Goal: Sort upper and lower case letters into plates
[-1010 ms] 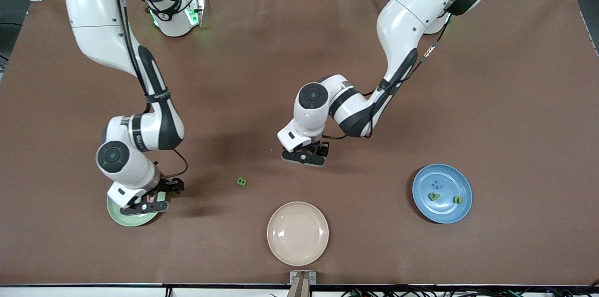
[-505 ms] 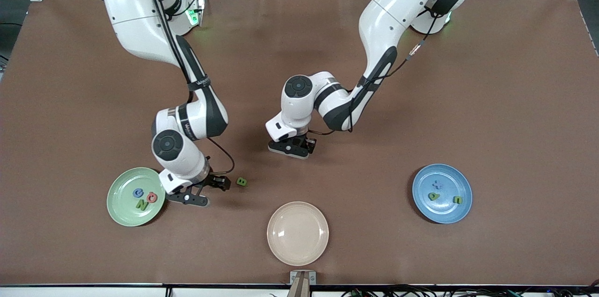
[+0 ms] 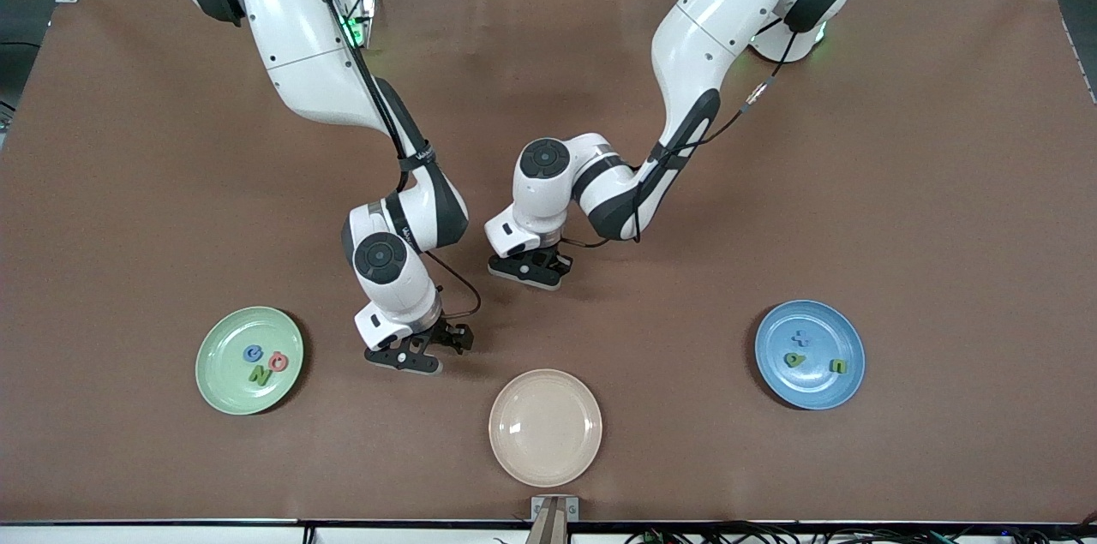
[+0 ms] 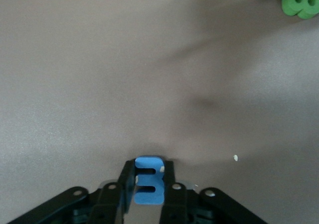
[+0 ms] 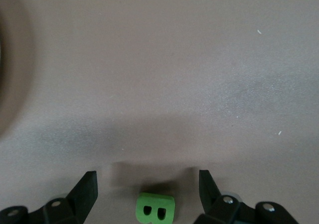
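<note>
My left gripper (image 4: 148, 166) is shut on the blue m (image 4: 148, 180), low over the middle of the table (image 3: 533, 266). Open, my right gripper (image 5: 147, 179) straddles the green B (image 5: 156, 209), which lies flat on the table. In the front view the right gripper (image 3: 428, 345) hides the B. The B (image 4: 301, 1) also shows in the left wrist view. The pale green plate (image 3: 224, 330) holds a blue G (image 3: 253, 353), red Q (image 3: 278, 361) and green N (image 3: 260, 374). On the blue plate (image 3: 823, 394) lie a blue t (image 3: 801, 338), green a (image 3: 795, 360) and green n (image 3: 838, 366).
A cream-beige plate (image 3: 545, 427) with nothing on it sits near the front edge, between the two coloured plates and nearer to the front camera than both grippers. The brown table cover (image 3: 943, 184) lies flat all round.
The right arm swung from over the pale green plate to over the green B, uncovering that plate's letters. The left gripper shifted slightly toward the right arm's end and closed on the blue m.
</note>
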